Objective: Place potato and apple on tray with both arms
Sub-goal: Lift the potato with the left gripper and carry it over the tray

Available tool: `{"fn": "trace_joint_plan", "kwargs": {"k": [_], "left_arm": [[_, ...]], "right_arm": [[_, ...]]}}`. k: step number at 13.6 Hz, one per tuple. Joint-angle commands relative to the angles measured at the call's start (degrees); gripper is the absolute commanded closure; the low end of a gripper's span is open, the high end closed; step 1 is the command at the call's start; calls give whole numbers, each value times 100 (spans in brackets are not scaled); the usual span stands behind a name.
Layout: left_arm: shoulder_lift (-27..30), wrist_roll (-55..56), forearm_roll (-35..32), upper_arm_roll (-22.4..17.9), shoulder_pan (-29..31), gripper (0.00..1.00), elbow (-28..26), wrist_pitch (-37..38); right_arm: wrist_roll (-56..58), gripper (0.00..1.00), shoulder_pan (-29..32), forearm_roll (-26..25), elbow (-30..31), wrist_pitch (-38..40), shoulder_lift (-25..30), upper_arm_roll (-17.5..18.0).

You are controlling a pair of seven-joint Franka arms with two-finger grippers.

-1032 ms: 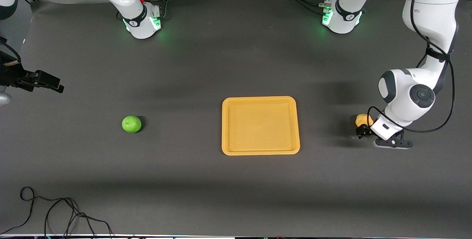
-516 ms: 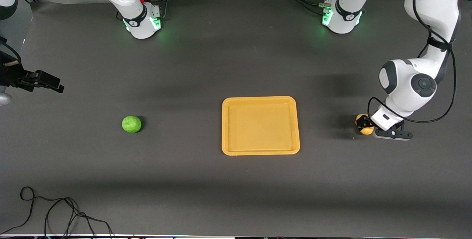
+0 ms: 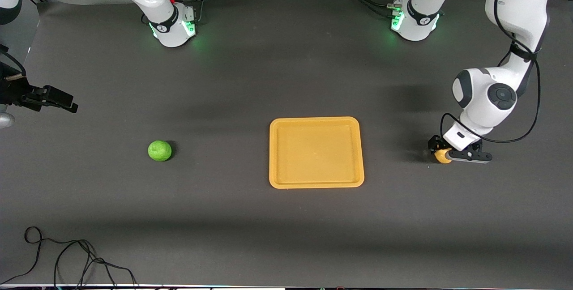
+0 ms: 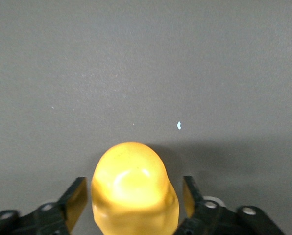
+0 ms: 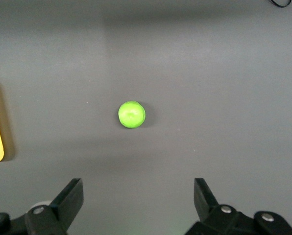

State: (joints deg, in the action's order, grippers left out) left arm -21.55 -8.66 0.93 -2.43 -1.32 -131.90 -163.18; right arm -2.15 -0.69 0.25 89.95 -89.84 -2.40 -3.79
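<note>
The left gripper (image 3: 441, 152) is seen around the potato (image 3: 442, 156), fingers (image 4: 77, 200) flanking it with slight gaps; the tray (image 3: 316, 185) lies near the middle of the table. The right gripper (image 5: 136, 205), spread wide, waits over the tabletop (image 3: 250, 79) near the apple (image 3: 160, 151).

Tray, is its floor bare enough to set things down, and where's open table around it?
The tray holds nothing. Bare table lies between it and the apple, and nearer the front camera. It is crowded only toward the left arm's end, where the left end effector brackets the potato.
</note>
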Motion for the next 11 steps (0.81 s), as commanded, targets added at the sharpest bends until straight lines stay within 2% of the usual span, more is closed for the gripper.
{"fn": "trace_joint_plan", "kwargs": {"k": [1,4,5,8,11], "left_arm": [[2,-127,74,-21,-61,36,-117,-179],[1,-66,74,-3,-70,65,-108,-161],[36,13,74,66,-79,70,-99,-109],[177,688,74,452,-87,72,6,57],[353,1934,65,1050,-210,72,339,733]], "right_arm": [[118,0,-36,18,-48,11,-24,-52],[118,0,-36,18,-48,11,-24,-52],[118,0,-36,18,-48,11,-15,-52],[118,0,-36,18,-48,11,-24,-52],[118,0,-36,18,-48,11,-24,-52]]}}
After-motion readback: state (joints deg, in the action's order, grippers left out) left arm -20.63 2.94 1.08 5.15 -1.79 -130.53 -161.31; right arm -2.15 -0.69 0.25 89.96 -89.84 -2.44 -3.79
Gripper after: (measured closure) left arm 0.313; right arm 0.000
